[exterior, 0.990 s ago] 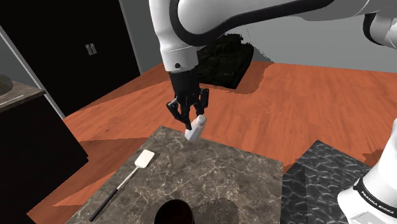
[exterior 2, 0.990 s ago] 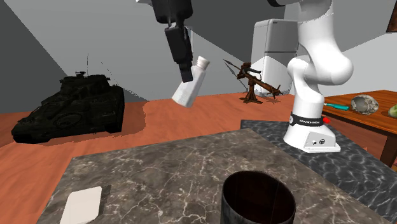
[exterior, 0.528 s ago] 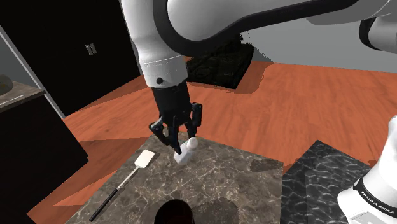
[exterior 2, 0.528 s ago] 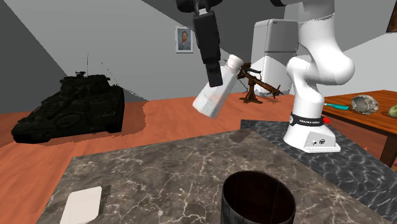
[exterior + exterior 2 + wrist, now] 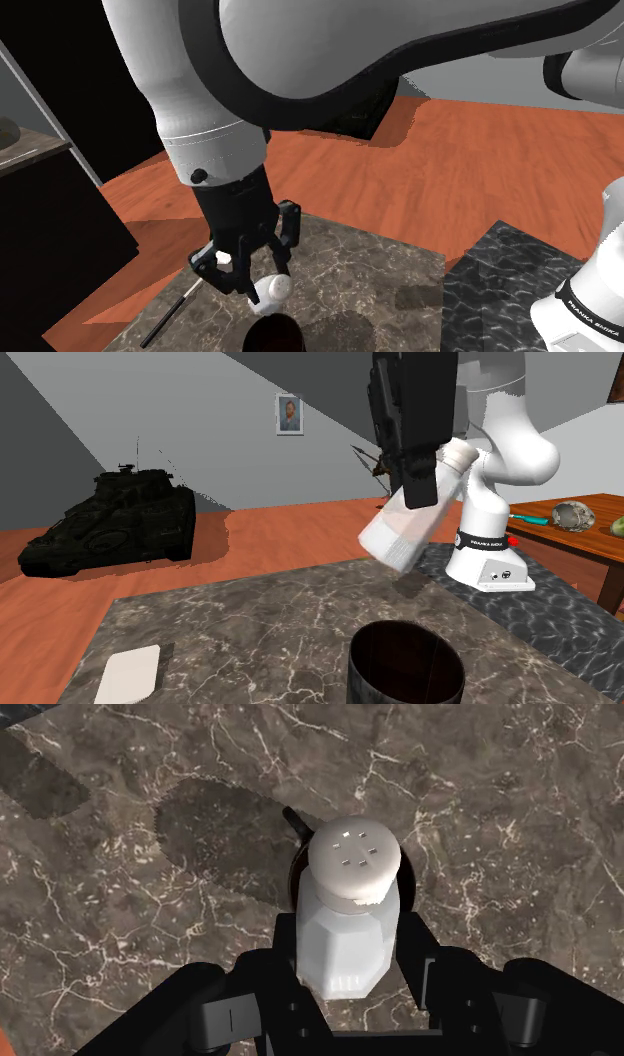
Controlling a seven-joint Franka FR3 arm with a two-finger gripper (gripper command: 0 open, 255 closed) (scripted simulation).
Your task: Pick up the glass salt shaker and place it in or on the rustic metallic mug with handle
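Note:
My gripper (image 5: 255, 275) is shut on the salt shaker (image 5: 272, 290), a pale ribbed bottle with a white holed cap. It hangs tilted well above the dark mug (image 5: 275, 335) at the shoulder view's bottom edge. In the second exterior view the gripper (image 5: 422, 487) holds the shaker (image 5: 408, 524) slanted, cap up, above and a little behind the open dark mug (image 5: 405, 667). Looking along the gripper (image 5: 345, 972), the shaker (image 5: 345, 919) sits clasped between both fingers. Parts of the mug's rim and handle (image 5: 294, 824) peek out behind it.
The mug stands on a dark marble counter (image 5: 250, 612). A white spatula head (image 5: 130, 674) lies near the counter's corner, and its dark handle (image 5: 170, 310) shows beside the gripper. My white stand (image 5: 490, 567) is at the second exterior view's right. A black tank model (image 5: 110, 522) sits on the orange floor.
The gripper has carried the shaker from the counter's far edge toward the mug, keeping it at about the same height, still well above the rim. The grip stayed shut throughout.

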